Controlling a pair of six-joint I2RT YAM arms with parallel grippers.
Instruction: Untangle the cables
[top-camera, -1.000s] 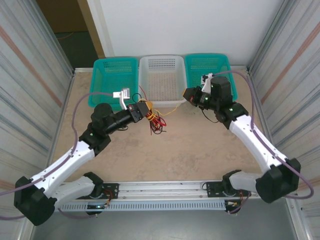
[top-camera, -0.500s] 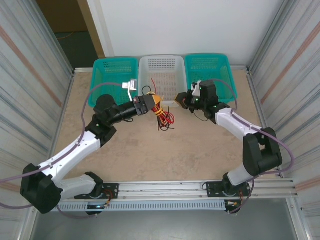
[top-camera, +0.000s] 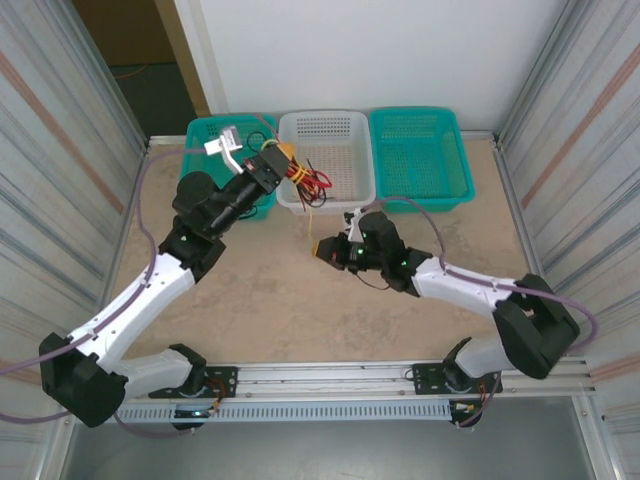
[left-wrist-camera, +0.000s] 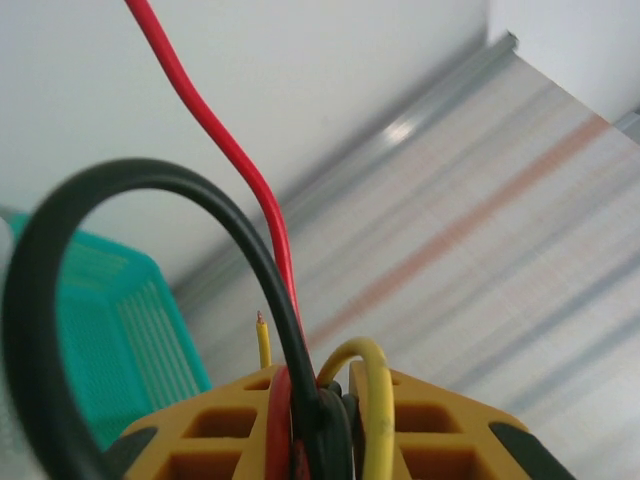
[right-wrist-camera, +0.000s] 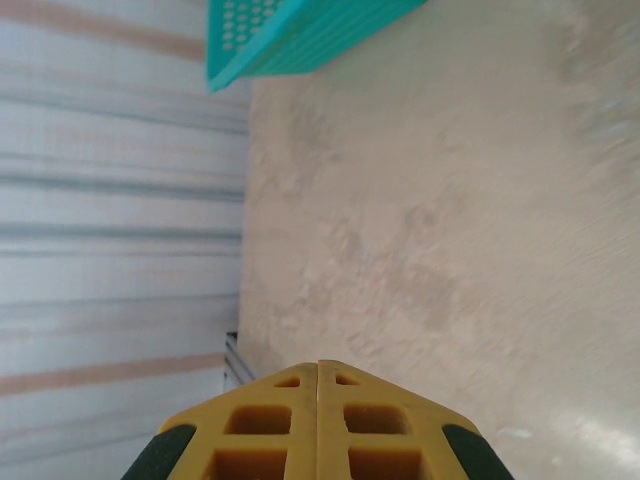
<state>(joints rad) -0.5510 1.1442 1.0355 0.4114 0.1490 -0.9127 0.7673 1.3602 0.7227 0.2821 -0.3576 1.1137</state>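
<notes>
Presently the cables (top-camera: 308, 181) are held bunched by the left gripper (top-camera: 283, 165) at upper centre of the overhead frame, above the left part of the white basket (top-camera: 366, 160); its jaws are clamped on the bundle. The right gripper (top-camera: 322, 248) is noted mid-frame, low over the table (top-camera: 260, 300), pads pressed together, the yellow wire's end held. Judged best: one loose strand should be kept pinched near its free end and drawn away slowly. The red wire (left-wrist-camera: 215, 140), black loop (left-wrist-camera: 150, 185) and yellow wire (left-wrist-camera: 375, 400) are told apart at the left wrist; overhead they are read as one knot.
</notes>
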